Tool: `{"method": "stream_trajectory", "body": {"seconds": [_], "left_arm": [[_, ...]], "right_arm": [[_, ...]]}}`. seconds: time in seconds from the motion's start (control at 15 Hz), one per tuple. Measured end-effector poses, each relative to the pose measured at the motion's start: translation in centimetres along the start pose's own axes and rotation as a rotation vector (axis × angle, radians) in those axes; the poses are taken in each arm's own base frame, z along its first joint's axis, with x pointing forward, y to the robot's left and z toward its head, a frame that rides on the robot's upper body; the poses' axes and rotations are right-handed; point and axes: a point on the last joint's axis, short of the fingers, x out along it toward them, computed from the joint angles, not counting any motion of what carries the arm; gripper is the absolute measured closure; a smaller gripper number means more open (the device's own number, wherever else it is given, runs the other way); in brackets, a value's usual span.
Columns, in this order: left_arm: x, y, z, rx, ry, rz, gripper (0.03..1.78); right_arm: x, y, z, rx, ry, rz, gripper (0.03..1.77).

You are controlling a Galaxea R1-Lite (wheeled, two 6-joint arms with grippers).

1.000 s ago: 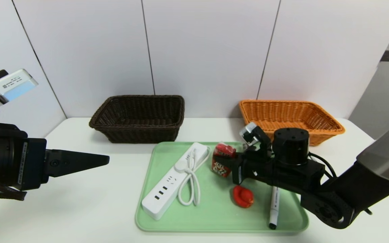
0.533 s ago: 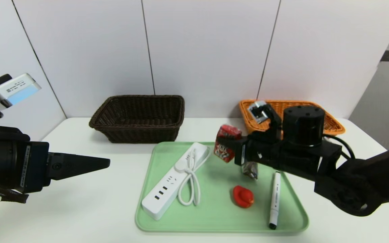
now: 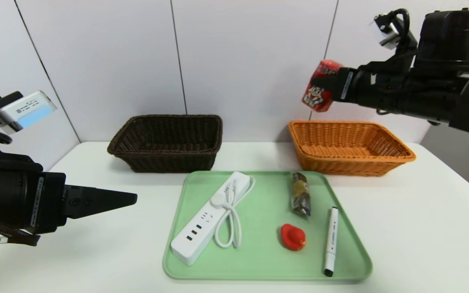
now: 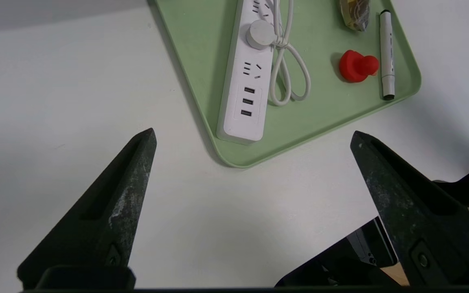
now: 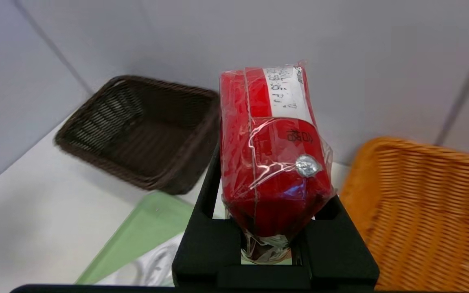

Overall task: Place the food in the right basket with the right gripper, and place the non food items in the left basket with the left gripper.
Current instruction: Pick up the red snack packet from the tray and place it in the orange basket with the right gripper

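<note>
Upper right of your head view, the right gripper (image 3: 329, 87) clamps the red carton (image 3: 319, 86) above the orange basket (image 3: 350, 147); the left gripper (image 3: 130, 198) gapes at lower left.

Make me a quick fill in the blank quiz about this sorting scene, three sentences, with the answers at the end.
1. The right gripper holds the red ____ above the table.
2. The power strip, rubber duck, marker and snack packet all lie on the ____ tray.
3. The left gripper hovers beside the tray with its jaws ____.

Missing words: carton; green; open
</note>
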Motion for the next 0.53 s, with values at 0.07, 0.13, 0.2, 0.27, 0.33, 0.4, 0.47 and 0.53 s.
{"method": "stream_trajectory", "body": {"seconds": [0.07,0.13,0.2,0.27,0.33,0.4,0.47,0.53], "left_arm": [[0.0,0.0,0.0,0.000,0.001,-0.001,0.12],[0.1,0.0,0.0,0.000,0.003,0.000,0.12],[0.1,0.0,0.0,0.000,0.005,-0.001,0.12],[0.2,-0.1,0.0,0.003,0.007,-0.005,0.12],[0.2,-0.1,0.0,0.005,0.009,-0.008,0.12],[0.3,-0.2,0.0,0.006,0.011,-0.010,0.12],[0.3,-0.2,0.0,0.008,0.012,-0.013,0.12],[0.4,-0.2,0.0,0.008,0.014,-0.014,0.12]], "right_arm": [[0.0,-1.5,0.6,0.004,-0.009,-0.043,1.45],[0.1,-2.8,0.8,0.007,-0.020,-0.082,1.45],[0.3,-4.3,0.7,0.012,-0.018,-0.122,1.45],[0.7,-5.9,0.2,0.022,-0.004,-0.159,1.45],[1.0,-7.3,-0.3,0.032,0.011,-0.191,1.45],[1.4,-8.5,-0.9,0.045,0.028,-0.217,1.45],[1.8,-9.4,-1.6,0.060,0.046,-0.236,1.45],[2.3,-10.3,-2.4,0.073,0.069,-0.252,1.45]]}}
